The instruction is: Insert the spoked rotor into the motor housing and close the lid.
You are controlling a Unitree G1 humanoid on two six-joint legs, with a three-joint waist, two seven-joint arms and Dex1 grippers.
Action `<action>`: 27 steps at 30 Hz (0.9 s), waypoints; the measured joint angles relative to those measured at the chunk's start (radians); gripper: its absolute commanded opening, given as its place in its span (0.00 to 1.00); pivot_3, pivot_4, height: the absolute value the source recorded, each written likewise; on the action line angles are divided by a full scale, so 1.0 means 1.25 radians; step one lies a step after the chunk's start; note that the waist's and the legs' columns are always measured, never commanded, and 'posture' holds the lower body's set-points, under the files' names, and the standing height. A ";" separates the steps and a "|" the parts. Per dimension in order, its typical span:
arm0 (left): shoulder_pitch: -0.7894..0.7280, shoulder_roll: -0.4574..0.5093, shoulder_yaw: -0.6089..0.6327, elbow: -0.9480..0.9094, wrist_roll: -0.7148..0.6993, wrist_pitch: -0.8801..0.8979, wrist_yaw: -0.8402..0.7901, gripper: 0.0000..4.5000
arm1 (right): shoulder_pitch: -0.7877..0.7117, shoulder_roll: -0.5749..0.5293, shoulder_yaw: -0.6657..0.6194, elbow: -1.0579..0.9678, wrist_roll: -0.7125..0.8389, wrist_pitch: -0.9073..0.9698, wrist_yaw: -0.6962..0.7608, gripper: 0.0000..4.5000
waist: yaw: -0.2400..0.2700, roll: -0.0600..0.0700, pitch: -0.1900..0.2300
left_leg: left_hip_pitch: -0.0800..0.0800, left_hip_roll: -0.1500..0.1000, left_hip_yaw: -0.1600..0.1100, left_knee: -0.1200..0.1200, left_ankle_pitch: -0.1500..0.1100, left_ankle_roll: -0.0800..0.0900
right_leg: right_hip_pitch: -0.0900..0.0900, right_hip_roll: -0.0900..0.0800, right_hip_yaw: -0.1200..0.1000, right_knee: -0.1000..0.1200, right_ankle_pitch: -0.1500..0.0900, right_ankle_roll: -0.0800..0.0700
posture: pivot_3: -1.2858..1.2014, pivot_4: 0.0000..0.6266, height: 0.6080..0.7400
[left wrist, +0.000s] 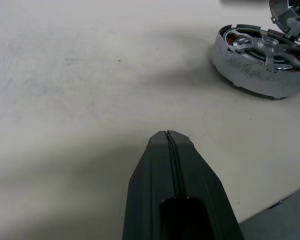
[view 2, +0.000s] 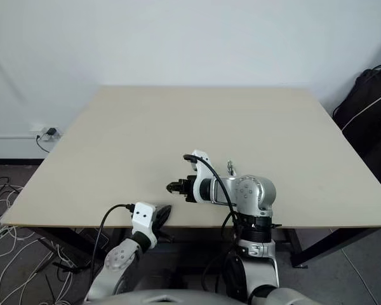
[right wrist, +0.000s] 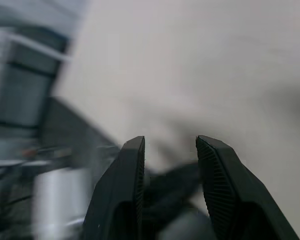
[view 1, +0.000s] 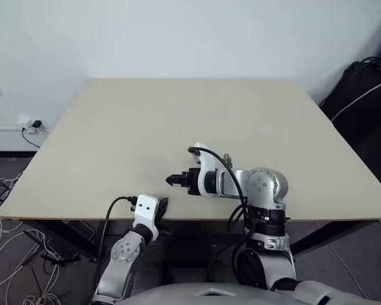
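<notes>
It looks like a plain test room or lab. A big tan table [view 1: 114,127] stands by a bare white wall [view 1: 178,38]. Cables [view 1: 0,210] lie on the floor near a wall plug [view 1: 33,124].

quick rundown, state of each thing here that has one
motor housing: resting on the table, top uncovered, spoked rotor seated inside
left gripper: fingers shut, empty, at the near table edge
right gripper: fingers apart, nothing between them, pointing toward the robot's left

One motor housing [left wrist: 262,60] with one spoked rotor [left wrist: 270,46], one table [view 1: 146,121], two tools.
</notes>
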 measured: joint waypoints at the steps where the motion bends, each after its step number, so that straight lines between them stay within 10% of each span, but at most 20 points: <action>1: 0.000 0.000 0.000 0.000 0.000 0.001 -0.001 0.00 | 0.000 0.000 -0.008 -0.007 0.022 0.000 0.006 0.39 | 0.000 0.000 0.000 | 0.000 0.000 0.000 0.000 0.000 0.000 | 0.000 0.000 0.000 0.000 0.000 0.000 | 0.52 0.00 1.00; 9: -0.005 0.010 0.003 -0.001 0.000 0.003 -0.014 0.00 | -0.001 -0.004 0.041 -0.137 0.097 -0.239 0.028 0.39 | -0.001 0.000 0.000 | 0.000 0.000 0.000 0.000 0.000 0.000 | -0.001 0.000 0.000 -0.001 0.000 0.001 | 0.52 0.00 1.00; 20: -0.014 0.023 0.001 -0.007 0.000 0.026 -0.022 0.00 | 0.086 -0.169 0.288 -0.135 -0.394 -0.928 0.023 0.39 | 0.009 -0.002 0.000 | 0.000 -0.001 0.001 0.000 0.000 0.001 | 0.001 -0.001 0.001 -0.003 0.001 0.002 | 0.52 0.00 1.00; 27: -0.015 0.023 -0.009 -0.021 0.000 0.044 -0.029 0.00 | 0.094 -0.252 0.279 -0.026 -0.637 -1.064 -0.115 0.39 | 0.013 -0.002 0.000 | 0.000 0.000 0.001 0.000 0.000 0.001 | 0.001 -0.001 0.003 -0.002 0.001 0.002 | 0.52 0.00 1.00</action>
